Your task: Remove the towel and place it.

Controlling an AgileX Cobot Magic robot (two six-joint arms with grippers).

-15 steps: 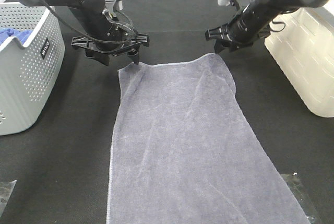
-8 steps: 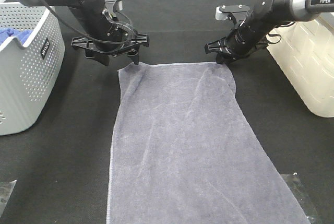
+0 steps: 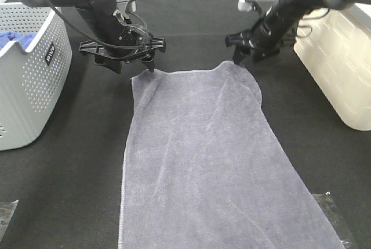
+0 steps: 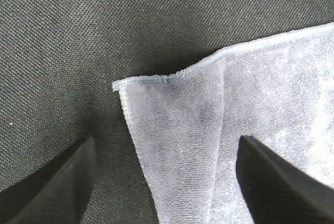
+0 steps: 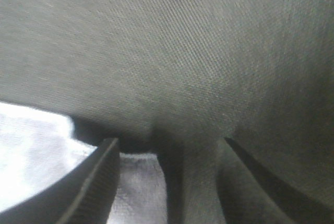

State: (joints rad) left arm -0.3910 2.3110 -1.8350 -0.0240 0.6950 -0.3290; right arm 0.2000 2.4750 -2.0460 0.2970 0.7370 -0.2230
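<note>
The greyish-lavender towel [image 3: 203, 156] lies spread flat on the black table, running from the far middle to the near edge. My left gripper [image 3: 130, 63] hovers open just over its far left corner [image 4: 156, 109], one finger on each side and nothing gripped. My right gripper [image 3: 246, 57] stands at the far right corner, which rises in a small peak [image 3: 232, 66] against one finger. In the right wrist view the jaws [image 5: 169, 143] are apart, with the towel's edge [image 5: 135, 177] beside the inner face of one finger.
A grey perforated basket [image 3: 29, 86] with a blue cloth [image 3: 14, 39] in it stands at the left. A cream basket [image 3: 342, 57] stands at the right. Clear plastic scraps lie at the near left [image 3: 6, 211] and near right [image 3: 333, 202].
The right gripper dipped onto the far right corner, then rose and spread its jaws; that corner went flat and now peaks up again. The left arm has not moved.
</note>
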